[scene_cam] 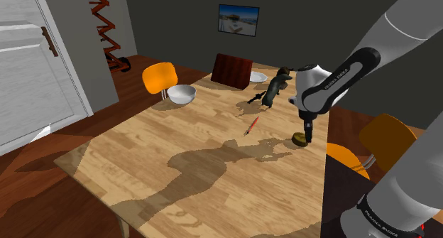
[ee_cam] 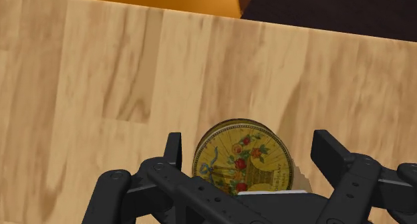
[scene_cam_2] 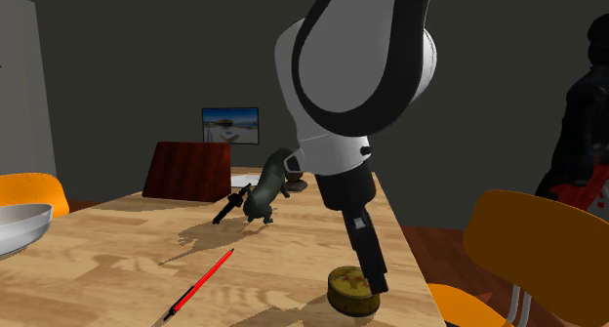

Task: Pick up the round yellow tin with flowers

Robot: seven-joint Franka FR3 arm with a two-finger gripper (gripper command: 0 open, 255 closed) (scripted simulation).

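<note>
The round yellow tin (ee_cam: 242, 157), its lid painted with red flowers and a bow, sits flat on the wooden table (ee_cam: 100, 75) close to the table's edge. It lies between my open fingers (ee_cam: 175, 149), which stand on either side without touching it. My black gripper (ee_cam: 252, 146) is lowered nearly to the tabletop. In the shoulder view the gripper (scene_cam: 307, 132) points down at the tin (scene_cam: 299, 138) near the table's right edge. From the second exterior view the gripper (scene_cam_2: 374, 271) partly covers the tin (scene_cam_2: 349, 290).
A red pen (scene_cam: 250, 125) lies toward the table's middle. Farther back stand a dark animal figurine (scene_cam: 273, 91), a dark red box (scene_cam: 231, 69), a white bowl (scene_cam: 181, 94) and a small dish (scene_cam: 258, 77). Orange chairs (scene_cam: 387, 133) (scene_cam: 160, 77) flank the table.
</note>
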